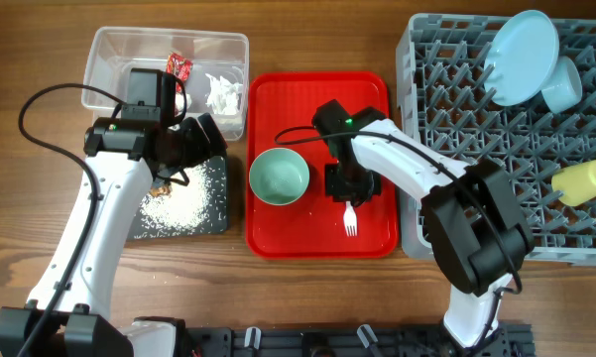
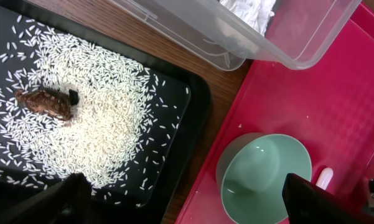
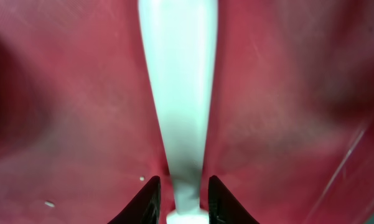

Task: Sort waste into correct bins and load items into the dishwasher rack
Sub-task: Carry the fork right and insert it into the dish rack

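Observation:
My right gripper (image 1: 349, 184) is low over the red tray (image 1: 278, 238), its fingers (image 3: 182, 199) slightly open on either side of the white fork's handle (image 3: 177, 93). The fork's tines (image 1: 350, 218) point toward the front. The pale green bowl (image 1: 280, 177) stands upright on the tray, also in the left wrist view (image 2: 264, 177). My left gripper (image 1: 193, 139) is wide open and empty (image 2: 196, 202) above the black tray's right edge (image 2: 199, 106). White rice (image 2: 106, 118) and a brown lump (image 2: 46, 102) lie in that tray. The spoon is not visible.
The clear tub (image 1: 109, 50) at the back left holds the red wrapper (image 1: 180, 66) and white tissue (image 1: 223, 91). The grey rack (image 1: 426, 119) on the right holds the light blue plate (image 1: 521, 55), light blue bowl (image 1: 563, 84) and yellow cup (image 1: 583, 181).

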Action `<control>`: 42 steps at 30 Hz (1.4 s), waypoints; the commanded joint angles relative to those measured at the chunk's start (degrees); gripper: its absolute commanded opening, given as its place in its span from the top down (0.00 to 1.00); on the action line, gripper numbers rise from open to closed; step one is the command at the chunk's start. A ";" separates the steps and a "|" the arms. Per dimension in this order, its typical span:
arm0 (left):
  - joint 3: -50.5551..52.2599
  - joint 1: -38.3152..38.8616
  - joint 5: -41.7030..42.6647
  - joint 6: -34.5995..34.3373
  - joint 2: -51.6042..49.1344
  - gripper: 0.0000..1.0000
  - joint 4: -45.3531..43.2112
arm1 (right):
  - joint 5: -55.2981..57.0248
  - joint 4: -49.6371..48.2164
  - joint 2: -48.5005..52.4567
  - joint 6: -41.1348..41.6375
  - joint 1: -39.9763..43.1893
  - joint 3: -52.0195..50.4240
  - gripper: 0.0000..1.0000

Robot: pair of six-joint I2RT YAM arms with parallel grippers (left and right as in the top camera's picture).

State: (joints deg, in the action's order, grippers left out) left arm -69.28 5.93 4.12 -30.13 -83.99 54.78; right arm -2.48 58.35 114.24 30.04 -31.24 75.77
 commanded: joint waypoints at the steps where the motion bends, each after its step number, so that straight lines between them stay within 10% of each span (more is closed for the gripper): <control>1: -0.11 -0.22 -0.96 -0.17 1.05 0.00 0.15 | 0.24 -2.29 0.79 -1.57 -0.04 -3.45 0.74; 10: -0.11 -0.22 -0.96 -0.17 1.05 0.00 0.15 | -0.11 -3.80 0.48 -3.15 0.11 -3.89 0.96; 29: -0.11 -0.22 -0.96 -0.17 1.05 0.00 0.15 | 0.33 6.69 -26.40 -18.99 17.27 2.89 0.96; 42: -0.11 -0.22 -0.96 -0.17 1.05 0.00 0.15 | 3.15 7.21 -20.87 -22.58 24.96 -4.11 0.96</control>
State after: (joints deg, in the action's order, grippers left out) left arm -69.28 5.93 4.12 -30.13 -83.99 54.89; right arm -0.89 66.08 90.91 8.67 -6.44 73.03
